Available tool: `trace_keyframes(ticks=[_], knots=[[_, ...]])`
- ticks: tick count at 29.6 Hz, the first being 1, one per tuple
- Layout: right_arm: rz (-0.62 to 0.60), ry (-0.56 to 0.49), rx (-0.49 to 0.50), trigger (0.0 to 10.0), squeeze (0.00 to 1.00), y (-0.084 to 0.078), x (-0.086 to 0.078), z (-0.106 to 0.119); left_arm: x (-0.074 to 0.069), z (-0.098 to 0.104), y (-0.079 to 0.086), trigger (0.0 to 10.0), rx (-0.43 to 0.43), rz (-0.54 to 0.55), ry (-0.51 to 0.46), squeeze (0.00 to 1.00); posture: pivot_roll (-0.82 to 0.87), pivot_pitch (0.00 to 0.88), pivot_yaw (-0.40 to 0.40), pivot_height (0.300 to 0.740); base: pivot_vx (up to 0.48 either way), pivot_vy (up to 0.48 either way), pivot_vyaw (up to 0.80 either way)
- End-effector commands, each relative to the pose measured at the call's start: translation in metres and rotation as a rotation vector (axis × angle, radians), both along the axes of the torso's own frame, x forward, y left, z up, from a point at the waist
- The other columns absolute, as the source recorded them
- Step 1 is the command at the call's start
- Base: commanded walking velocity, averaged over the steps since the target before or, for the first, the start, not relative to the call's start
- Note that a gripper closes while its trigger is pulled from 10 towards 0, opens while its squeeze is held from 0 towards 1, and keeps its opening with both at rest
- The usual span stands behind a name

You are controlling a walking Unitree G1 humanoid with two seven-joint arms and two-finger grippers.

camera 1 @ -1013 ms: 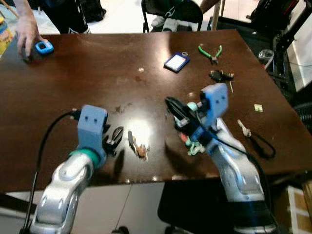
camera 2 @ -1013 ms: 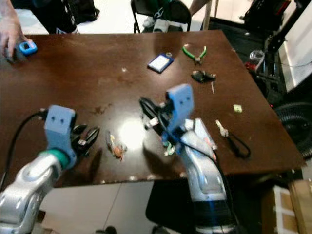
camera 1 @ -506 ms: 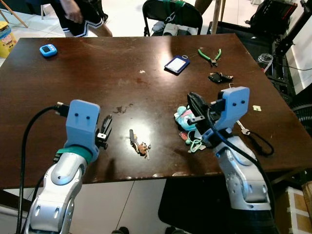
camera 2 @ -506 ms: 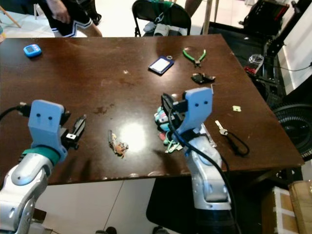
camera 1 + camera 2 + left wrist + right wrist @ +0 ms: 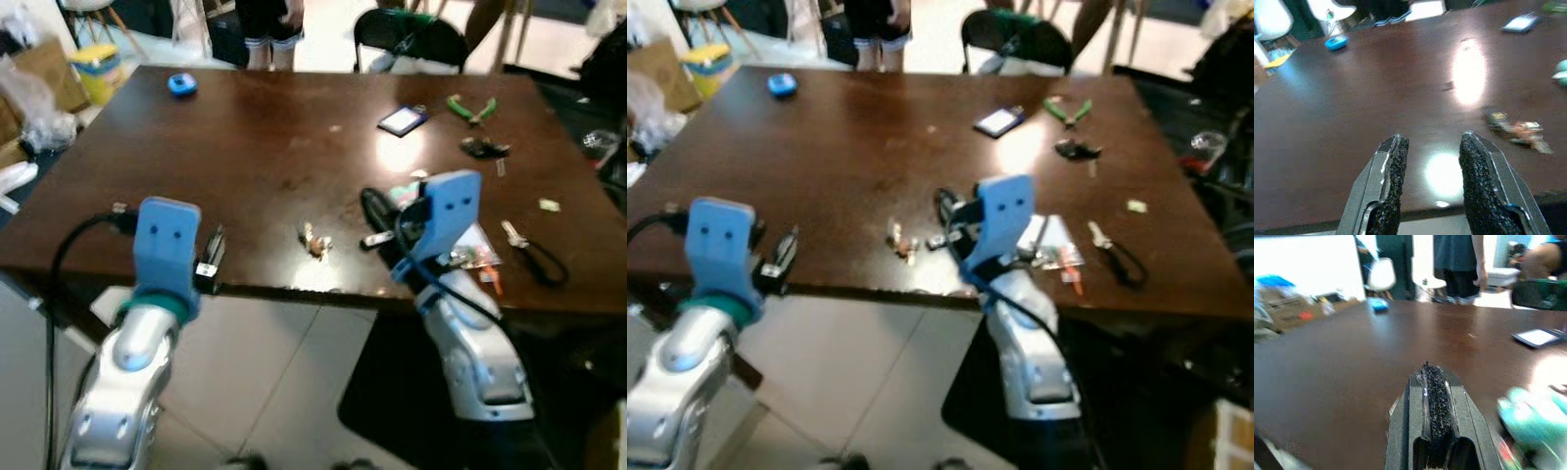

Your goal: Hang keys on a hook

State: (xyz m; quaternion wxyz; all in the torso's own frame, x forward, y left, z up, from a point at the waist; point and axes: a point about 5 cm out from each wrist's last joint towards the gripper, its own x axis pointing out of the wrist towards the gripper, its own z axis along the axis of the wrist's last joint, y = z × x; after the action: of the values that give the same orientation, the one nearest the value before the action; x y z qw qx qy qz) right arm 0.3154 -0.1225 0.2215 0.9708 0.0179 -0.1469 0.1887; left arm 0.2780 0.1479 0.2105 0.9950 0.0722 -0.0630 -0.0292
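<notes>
Dark wood counter [image 5: 245,127]; keys [image 5: 314,239] near front edge, long axis running front-to-back. Left gripper [image 5: 1431,161] jaws apart, right gripper [image 5: 1433,382] jaws together; right wrist view catches a person [image 5: 1457,259].

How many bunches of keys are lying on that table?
3, though blur may hide more: keys near the front edge between the arms, dark keys at the far right by the pliers, and a key on a black strap at the right edge.
</notes>
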Motion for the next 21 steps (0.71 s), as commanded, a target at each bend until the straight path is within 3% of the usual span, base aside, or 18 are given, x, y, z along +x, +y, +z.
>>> trace_keyframes(ticks=[1, 21], knots=[[0.016, 0.002, 0.001, 10.0, 0.0, 0.0053, -0.0016, -0.002, -0.0017, -0.0071, 0.0055, 10.0, 0.012, 0.028, 0.03, 0.0, -0.05, 0.079, 0.068, 0.74, -0.412, 0.0, 0.0], [0.043, -0.014, -0.059, 10.0, 0.0, 0.0106, -0.0001, -0.0019, -0.003, -0.0073, 0.0039, 10.0, 0.002, 0.034, 0.033, 0.0, -0.03, 0.084, 0.058, 0.74, -0.386, 0.0, 0.03]])
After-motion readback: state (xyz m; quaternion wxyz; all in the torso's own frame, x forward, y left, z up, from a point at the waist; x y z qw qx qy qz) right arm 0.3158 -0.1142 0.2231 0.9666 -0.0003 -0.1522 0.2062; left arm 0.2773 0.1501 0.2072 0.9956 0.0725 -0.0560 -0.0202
